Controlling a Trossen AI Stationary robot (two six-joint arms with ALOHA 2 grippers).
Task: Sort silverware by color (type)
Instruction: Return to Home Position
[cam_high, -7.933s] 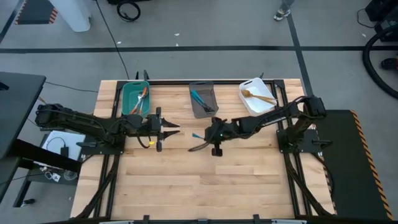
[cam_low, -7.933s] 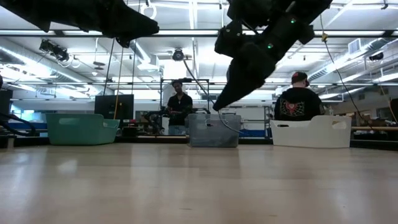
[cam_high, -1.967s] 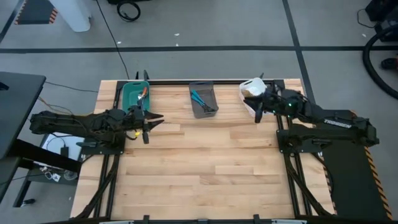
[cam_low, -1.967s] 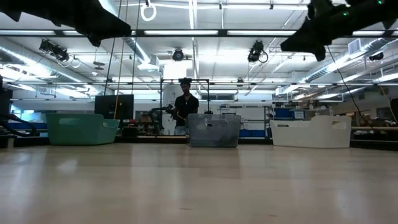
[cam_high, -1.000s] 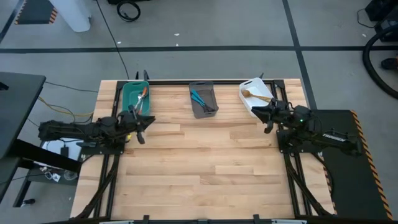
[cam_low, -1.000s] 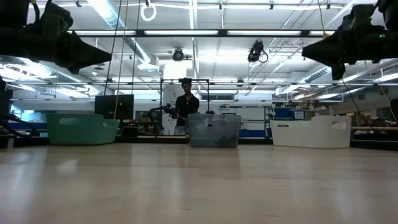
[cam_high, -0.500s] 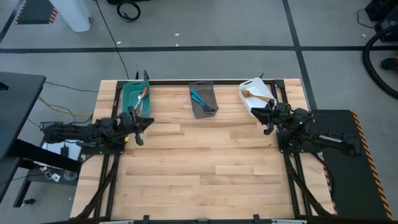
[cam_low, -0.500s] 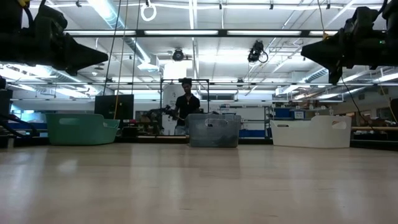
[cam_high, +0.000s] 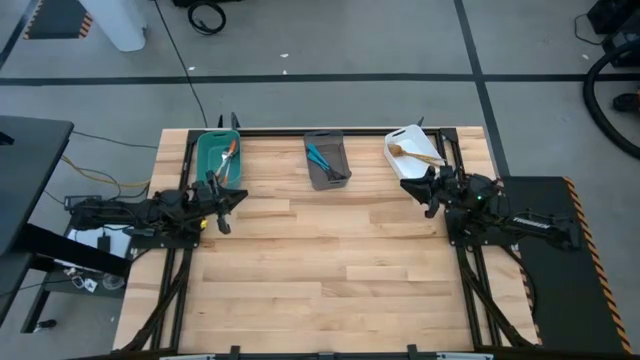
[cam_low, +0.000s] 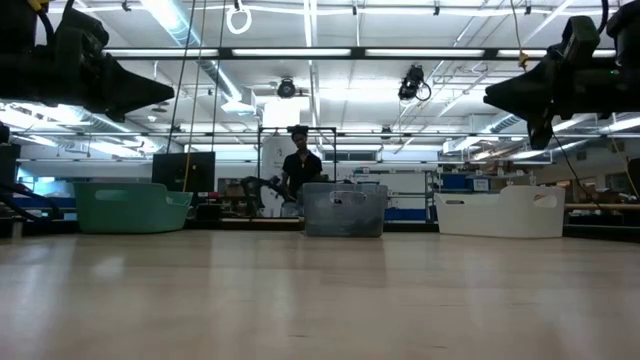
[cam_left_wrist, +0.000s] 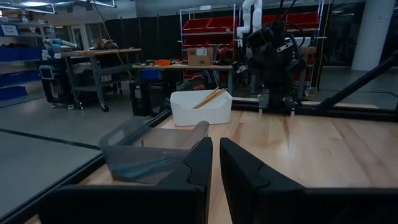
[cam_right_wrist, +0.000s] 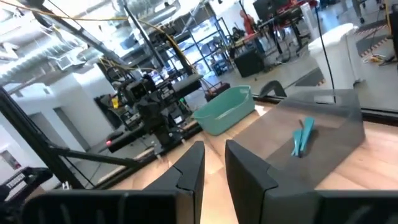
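1. The left tool (cam_high: 224, 197) sits high by the left edge of the pale wooden plank worktop (cam_high: 330, 270). Its fingers are nearly together with only a slit between them, and they grip nothing. The right tool (cam_high: 418, 186) mirrors it by the right edge, also nearly closed and empty.
2. No fork lies on the bare wood, so I judge the sorting finished and the step in hand to be parking both arms at rest. The next move likely calls for no grasp, only settling each arm clear of the bins.
3. Just beside the left tool, toward the far edge, the teal rectangular plastic bin (cam_high: 203, 160) holds the orange-handled forks (cam_high: 228, 158).
4. Farther out, between the two tools and beyond both, the grey rectangular bin (cam_high: 340, 150) holds the bright blue-handled forks (cam_high: 322, 160).
5. Just beside the right tool, toward the far edge, the white rounded bin (cam_high: 395, 140) holds the golden-tan-handled spoons (cam_high: 418, 155).
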